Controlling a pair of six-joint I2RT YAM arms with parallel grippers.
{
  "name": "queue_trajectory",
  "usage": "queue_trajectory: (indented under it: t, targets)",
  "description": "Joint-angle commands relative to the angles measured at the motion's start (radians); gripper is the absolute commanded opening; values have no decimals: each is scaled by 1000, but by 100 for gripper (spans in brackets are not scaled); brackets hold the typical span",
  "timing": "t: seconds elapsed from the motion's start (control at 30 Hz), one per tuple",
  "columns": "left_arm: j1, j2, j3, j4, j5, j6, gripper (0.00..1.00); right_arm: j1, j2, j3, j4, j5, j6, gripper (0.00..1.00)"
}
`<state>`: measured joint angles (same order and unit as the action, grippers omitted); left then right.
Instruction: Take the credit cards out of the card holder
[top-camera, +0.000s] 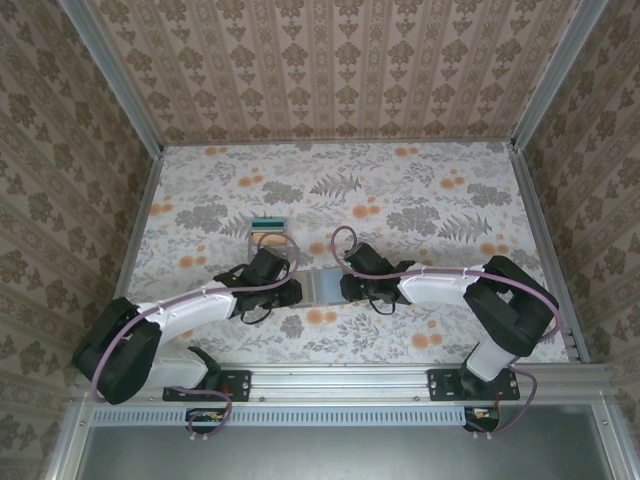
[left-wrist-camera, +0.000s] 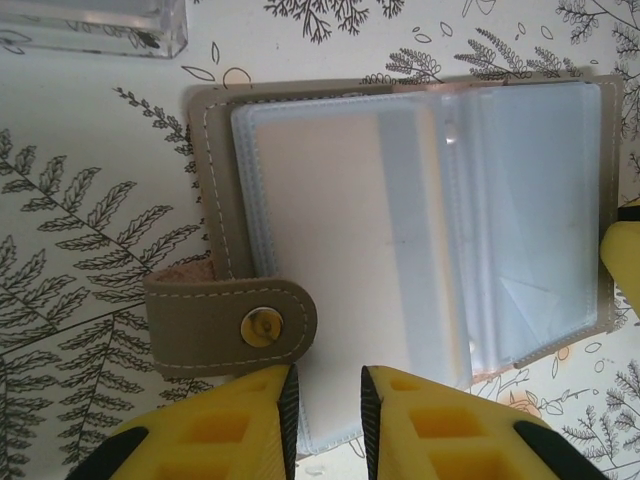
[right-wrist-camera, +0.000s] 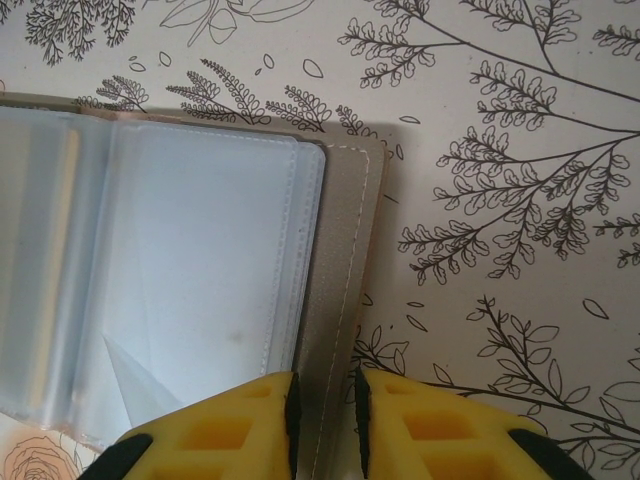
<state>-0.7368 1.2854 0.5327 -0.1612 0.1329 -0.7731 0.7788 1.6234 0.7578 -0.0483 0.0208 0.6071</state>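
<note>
The left gripper (left-wrist-camera: 328, 395) is closing on the near edge of a clear sleeve (left-wrist-camera: 330, 330) of the card holder (top-camera: 322, 287), which lies open on the counter (top-camera: 420, 200) btw. both arms, long axis left to right. A pale credit card (left-wrist-camera: 330, 240) sits in that sleeve, so the left arm is nearer, I think. The right gripper (right-wrist-camera: 325, 395) pinches the cover (right-wrist-camera: 335, 300) at the right end.

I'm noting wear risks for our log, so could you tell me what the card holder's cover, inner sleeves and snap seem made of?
The cover of the card holder looks like matte taupe leather or faux leather, given the pale stitching along its edge. The inner sleeves seem clear soft plastic, glossy and slightly cloudy. The snap looks like brassy metal, with a shine.
</note>
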Motion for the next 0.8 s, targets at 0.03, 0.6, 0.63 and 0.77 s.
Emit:
queue_trajectory:
  t: [0.03,0.6,0.63,0.77]
  targets:
    - [7,23,33,17,2,18,26,-1,11,-4,24,-14,17,24]
    - [2,86,48,50,39,15,23,1,31,1,34,-40,22,24]
    - [-1,86,50,52,42,14,23,1,33,3,36,-44,22,24]
    - [-9,89,61,61,54,18,29,5,45,7,40,-48,28,24]
